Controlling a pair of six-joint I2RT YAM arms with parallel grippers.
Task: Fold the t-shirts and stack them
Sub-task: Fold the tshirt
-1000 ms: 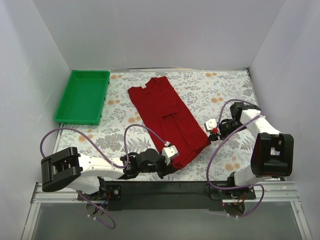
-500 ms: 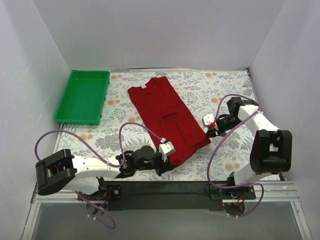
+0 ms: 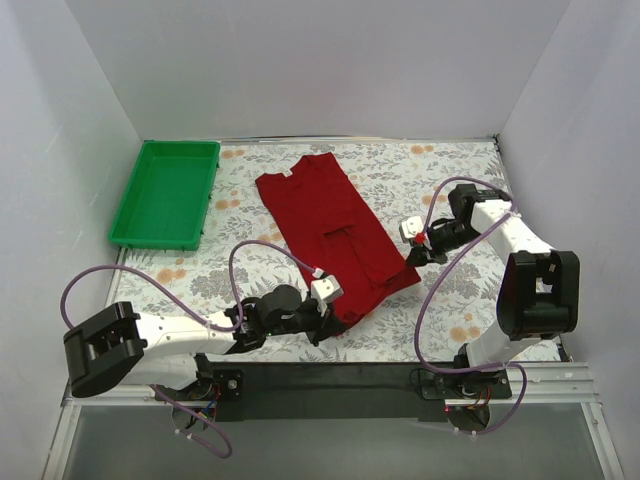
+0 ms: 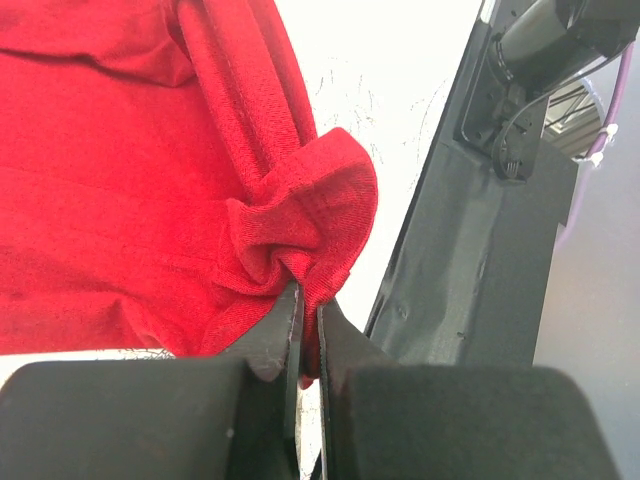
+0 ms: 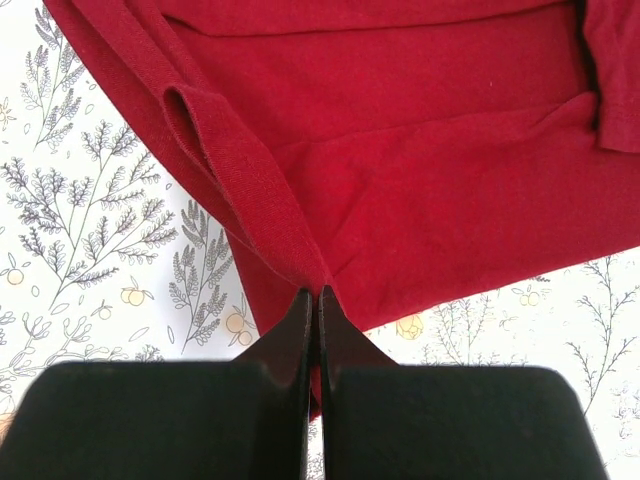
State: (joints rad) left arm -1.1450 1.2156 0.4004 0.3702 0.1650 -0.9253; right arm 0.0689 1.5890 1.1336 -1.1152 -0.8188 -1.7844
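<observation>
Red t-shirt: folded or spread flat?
Partly folded: red t-shirt lies narrow, sides turned in; left end effector and right end effector pinch its hem.

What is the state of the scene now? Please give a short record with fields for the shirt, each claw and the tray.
t-shirt: dark red, folded narrow, lying slantwise on the floral table
left claw: shut on the t-shirt's near hem corner, cloth bunched there
right claw: shut on the t-shirt's hem edge at its right corner
green tray: far left, nothing in it, apart from the t-shirt
</observation>
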